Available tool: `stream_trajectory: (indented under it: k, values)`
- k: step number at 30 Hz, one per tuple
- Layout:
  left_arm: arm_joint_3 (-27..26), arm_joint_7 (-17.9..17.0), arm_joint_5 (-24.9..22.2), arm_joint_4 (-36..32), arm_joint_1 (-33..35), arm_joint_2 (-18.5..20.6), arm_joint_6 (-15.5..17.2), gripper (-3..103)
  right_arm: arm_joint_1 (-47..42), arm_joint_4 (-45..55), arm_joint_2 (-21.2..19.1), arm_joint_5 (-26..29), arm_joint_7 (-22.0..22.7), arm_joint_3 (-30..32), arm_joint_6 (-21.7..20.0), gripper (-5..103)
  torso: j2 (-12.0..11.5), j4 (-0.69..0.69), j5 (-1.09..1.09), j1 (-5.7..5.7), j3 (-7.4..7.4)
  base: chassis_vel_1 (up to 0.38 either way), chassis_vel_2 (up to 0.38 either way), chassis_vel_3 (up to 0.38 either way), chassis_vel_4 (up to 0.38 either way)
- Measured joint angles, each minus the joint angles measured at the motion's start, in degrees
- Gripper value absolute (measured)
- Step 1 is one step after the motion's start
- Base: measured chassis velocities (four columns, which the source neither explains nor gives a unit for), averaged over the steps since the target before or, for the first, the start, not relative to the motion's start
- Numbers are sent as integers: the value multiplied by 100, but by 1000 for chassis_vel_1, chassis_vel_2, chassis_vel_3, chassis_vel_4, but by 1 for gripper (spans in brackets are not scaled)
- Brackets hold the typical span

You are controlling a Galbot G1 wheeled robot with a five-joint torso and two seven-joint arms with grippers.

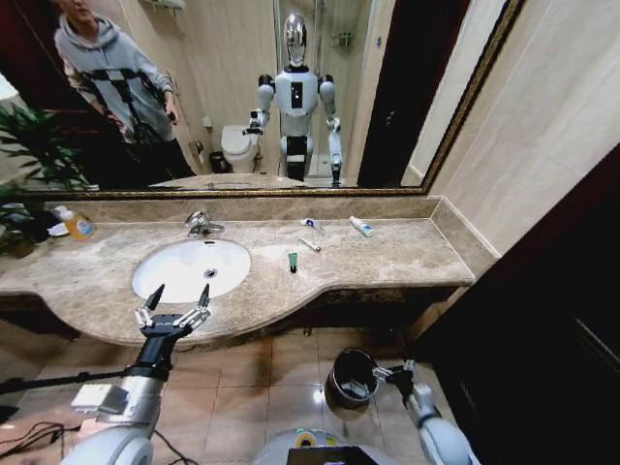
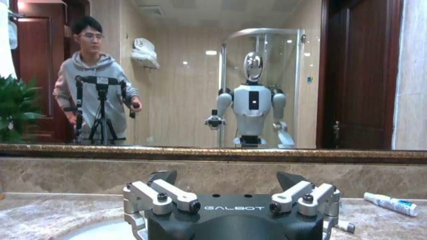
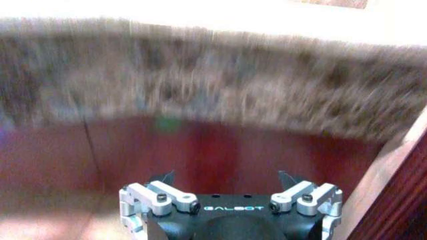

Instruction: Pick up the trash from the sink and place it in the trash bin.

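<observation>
The white oval sink [image 1: 184, 274] is set in a beige marble countertop [image 1: 407, 254]. On the counter to the sink's right lies the trash: a short dark-green tube [image 1: 293, 262], a thin white stick [image 1: 309, 244], a small white scrap [image 1: 311, 224] and a white tube with blue cap [image 1: 360, 226] [image 2: 391, 203]. My left gripper [image 1: 174, 304] [image 2: 227, 177] hovers open and empty at the counter's front edge, before the basin. The black trash bin [image 1: 334, 373] stands on the floor. My right gripper [image 1: 389, 372] [image 3: 225, 177] is open, low beside the bin's rim.
A chrome faucet [image 1: 201, 224] stands behind the basin. An orange bottle [image 1: 77, 227] and a plant [image 1: 29, 145] sit at the counter's far left. A large mirror [image 1: 242, 87] backs the counter; a dark wooden door [image 1: 542, 320] closes the right side.
</observation>
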Motion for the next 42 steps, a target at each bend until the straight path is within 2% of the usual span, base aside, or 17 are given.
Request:
stream_trajectory:
  k: [2, 3, 6, 10, 14, 16, 25, 39, 42]
  values:
    - [0, -1, 0, 0, 0, 0, 0, 100, -274, 643, 237, -22, 48, 107, 2, 100, 0, 0, -3, 0, 0, 0, 0, 0, 0]
    - [0, -1, 0, 0, 0, 0, 0, 100, -274, 643, 237, -22, 48, 107, 2, 100, 0, 0, -3, 0, 0, 0, 0, 0, 0]
    - [0, -1, 0, 0, 0, 0, 0, 100, -453, 1584, 433, -75, 133, 150, -101, 100, 0, 1, -3, 0, 0, 0, 0, 0, 0]
    - [0, -1, 0, 0, 0, 0, 0, 100, -339, 2040, 419, 24, 198, 87, -338, 100, 0, 1, -1, 1, 0, 0, 0, 0, 0]
    - [0, -1, 0, 1, 0, 0, 0, 100, 112, 2548, 199, 396, 250, -62, -768, 100, -1, 2, -1, 1, 1, 0, 0, 0, 0]
    - [0, -1, 0, 1, 1, 0, 0, 100, 220, 2623, 99, 494, 253, -99, -843, 100, -1, 2, -1, 1, 1, 0, 0, 0, 0]
    - [0, -1, 0, 0, 0, 0, 0, 100, 1267, 2440, -632, 1163, 279, -132, -1157, 100, -2, 2, 0, 2, 1, 0, 0, 0, 0]
    - [0, -1, 0, 0, 0, 0, 0, 100, 2226, 1578, -1079, 1420, 245, -382, -1261, 100, -2, 2, -1, 2, 1, 0, 0, 0, 0]
    - [0, -1, 0, 0, 0, 0, 0, 100, 2745, 1203, -1167, 1421, 230, -573, -1336, 100, -2, 1, -1, 2, 1, 0, 0, 0, 0]
